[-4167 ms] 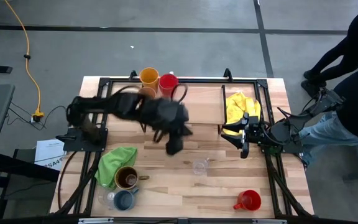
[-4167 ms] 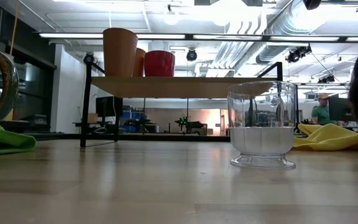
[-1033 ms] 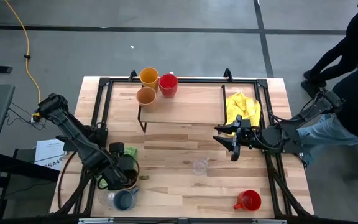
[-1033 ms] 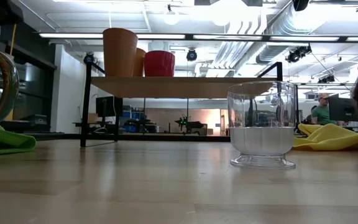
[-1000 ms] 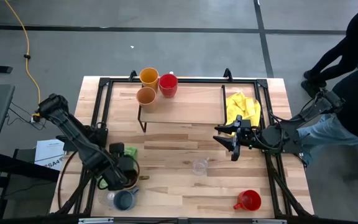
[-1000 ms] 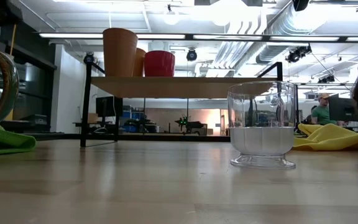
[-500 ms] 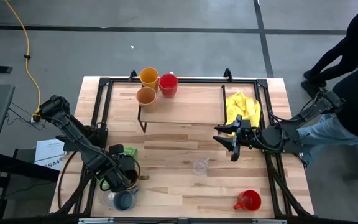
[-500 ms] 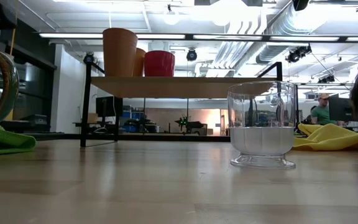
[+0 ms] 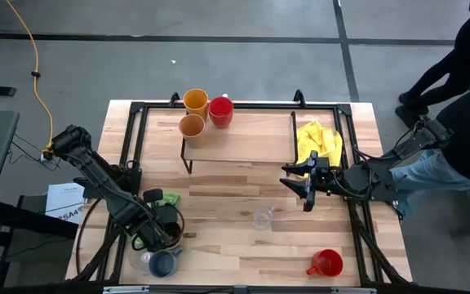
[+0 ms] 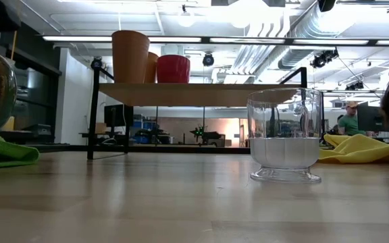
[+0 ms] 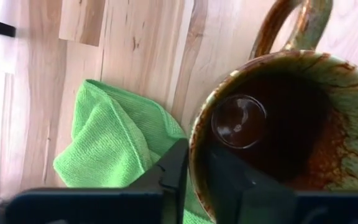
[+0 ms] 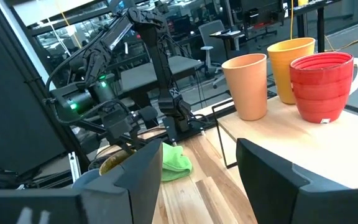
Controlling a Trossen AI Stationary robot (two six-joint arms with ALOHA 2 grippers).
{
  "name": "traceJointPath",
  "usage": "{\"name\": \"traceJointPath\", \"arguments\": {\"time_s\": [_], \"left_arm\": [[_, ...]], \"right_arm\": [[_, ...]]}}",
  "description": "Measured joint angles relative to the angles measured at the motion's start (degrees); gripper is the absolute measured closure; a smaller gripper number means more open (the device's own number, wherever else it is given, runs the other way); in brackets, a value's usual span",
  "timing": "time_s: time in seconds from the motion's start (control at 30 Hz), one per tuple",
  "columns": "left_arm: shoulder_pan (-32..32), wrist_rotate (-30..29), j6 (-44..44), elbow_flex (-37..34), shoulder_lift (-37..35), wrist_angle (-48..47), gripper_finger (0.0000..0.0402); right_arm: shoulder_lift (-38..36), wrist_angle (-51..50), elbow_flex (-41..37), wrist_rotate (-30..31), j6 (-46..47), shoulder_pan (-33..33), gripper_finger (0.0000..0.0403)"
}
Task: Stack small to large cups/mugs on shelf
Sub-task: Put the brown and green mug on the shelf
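Writing: only part of a word, about "SSA4", can be read on a white sheet (image 9: 62,202) lying off the table edge, left of the shelf (image 9: 239,137).

The shelf, a light-wood board on thin black legs, is taken as landmark. At its back-left corner three vessels are grouped: a yellow-orange cup (image 9: 195,100), a tan cup (image 9: 191,126) and a ribbed red mug (image 9: 220,109).

Front-left of the shelf, the left gripper (image 9: 163,229) is seen clamped on the rim of a brown mug (image 11: 272,127), one finger inside, one outside; glaze is mottled brown-green, handle looped. The mug is partly set over a fuzzy green cloth (image 11: 109,143). A blue-grey mug (image 9: 162,262) is just beyond it, nearer the table's front edge.

In front of the shelf a clear faceted glass (image 10: 284,136) stands alone on the wood; further front-right, a 2nd red mug (image 9: 325,263).

Right of the shelf, a crumpled yellow cloth (image 9: 317,140); the right gripper (image 9: 307,184) is held nearby w/ fingers wide, nothing in them.
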Motion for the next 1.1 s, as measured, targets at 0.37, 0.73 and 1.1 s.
{"name": "traceJointPath", "arguments": {"time_s": [0.37,0.73,1.1], "left_arm": [[0.3,-5.2,0.0,0.0,-0.1,-1.2,0.0381],[9.6,-5.9,6.9,0.0,0.0,1.0,0.0364],[15.1,-2.2,12.0,0.0,0.0,2.7,0.0353]], "right_arm": [[0.0,0.0,0.0,0.0,0.0,0.0,0.0206],[0.0,0.0,0.0,0.0,0.3,-0.4,0.0206],[0.0,0.0,0.0,0.0,0.4,-0.4,0.0206]]}}
